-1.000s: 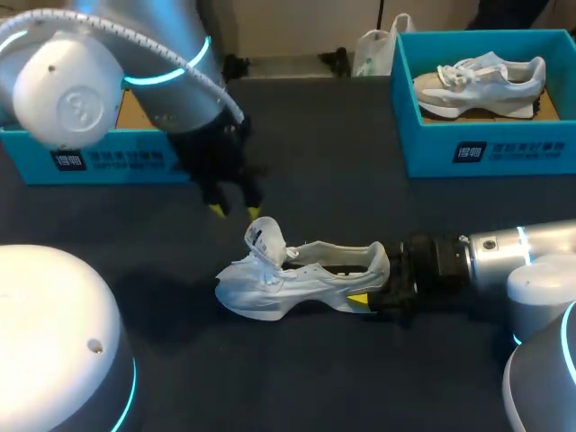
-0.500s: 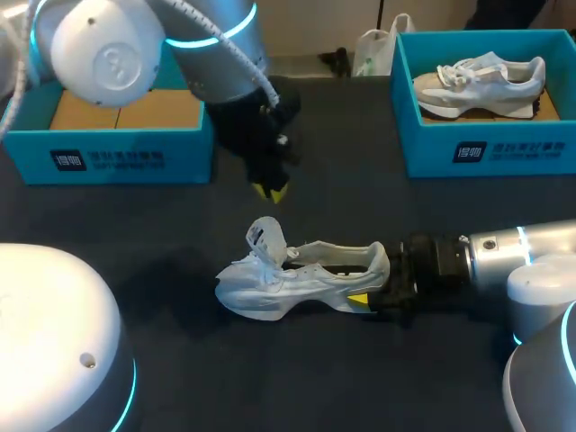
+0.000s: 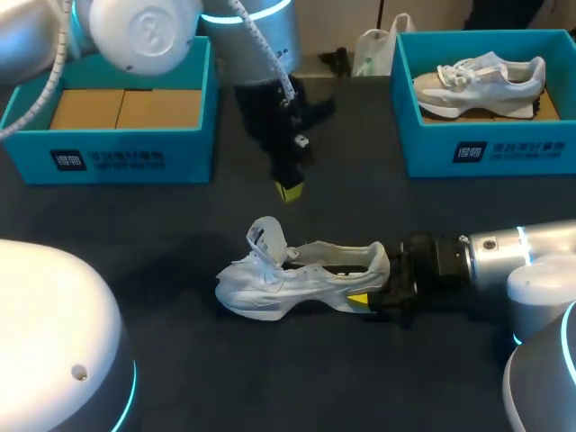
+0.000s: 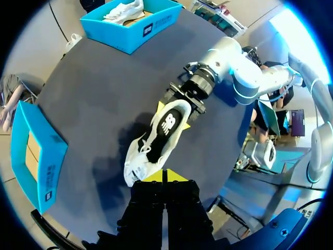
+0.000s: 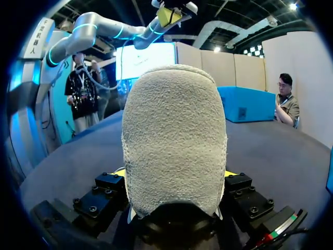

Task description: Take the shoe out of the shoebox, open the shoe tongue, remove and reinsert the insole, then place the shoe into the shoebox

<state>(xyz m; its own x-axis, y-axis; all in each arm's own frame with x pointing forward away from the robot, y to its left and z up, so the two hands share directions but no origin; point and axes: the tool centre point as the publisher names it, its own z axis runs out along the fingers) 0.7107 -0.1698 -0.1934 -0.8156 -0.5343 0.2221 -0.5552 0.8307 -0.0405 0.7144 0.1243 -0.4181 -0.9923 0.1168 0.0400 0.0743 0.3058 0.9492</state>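
The white sneaker (image 3: 301,279) lies on the dark table (image 3: 180,360), its heel pinched by the right claw (image 3: 364,297) and its toe pointing away from that claw. The heel largely hides the claw's fingers. The left claw (image 3: 289,190), tips pressed together, hangs beyond the raised tongue (image 3: 266,238), apart from it. The insole can be made out in the left wrist view.

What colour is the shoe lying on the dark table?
White; the laced fabric sneaker shows best in the head view.

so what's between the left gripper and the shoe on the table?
Nothing: in the head view, only bare table separates the left gripper from the shoe.
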